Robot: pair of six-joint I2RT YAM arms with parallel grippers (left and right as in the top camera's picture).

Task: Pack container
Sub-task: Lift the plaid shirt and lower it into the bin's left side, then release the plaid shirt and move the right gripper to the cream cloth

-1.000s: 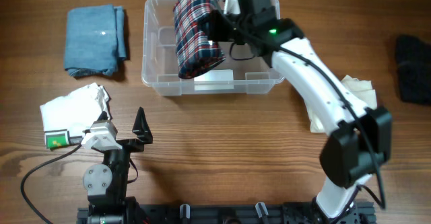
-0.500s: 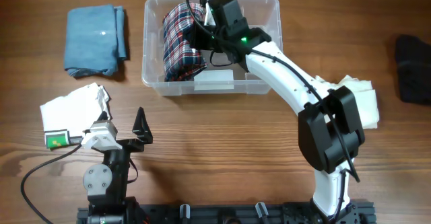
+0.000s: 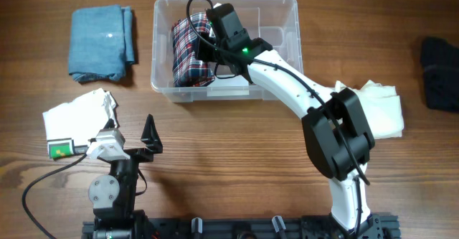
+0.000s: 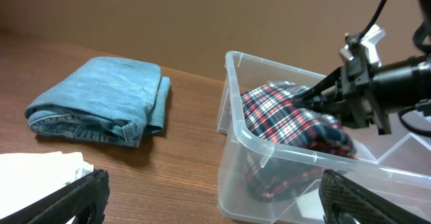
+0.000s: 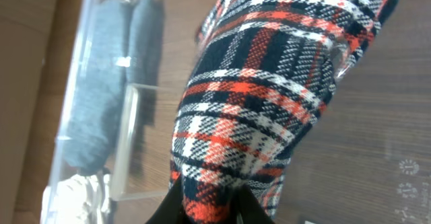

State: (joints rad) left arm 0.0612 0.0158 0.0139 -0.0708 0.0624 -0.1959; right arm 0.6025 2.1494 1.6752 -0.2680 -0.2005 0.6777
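At far centre: the container [image 3: 285,24] sits on the bench [image 3: 237,146], its long side facing the robot and its right half bare.
Inside, left half: a plaid cloth [image 3: 188,52] stands bunched against the left wall; from the left wrist view its top rises slightly above the near rim [image 4: 269,150].
Right gripper [image 3: 206,45]: clenched on the plaid cloth, both fingers pinching its edge at the bottom of the right wrist view [image 5: 202,207].
Just changed: a second ago the cloth hung over the container's far rim; the arm has since swung left and lowered it inside.
Meaning: this item looks nearly placed, and I judge that letting go and withdrawing comes next. Whether the cloth already rests on the floor is unclear.
Left gripper [image 3: 152,140]: released, fingers spread, parked well above the bench at near left, holding nothing.
Left of the container: a folded blue cloth [image 3: 100,41], not yet packed.
Near left: a crumpled white cloth [image 3: 79,113].
Right side: another white cloth [image 3: 380,106] partly under the arm, and a dark cloth [image 3: 441,74] at the far edge.
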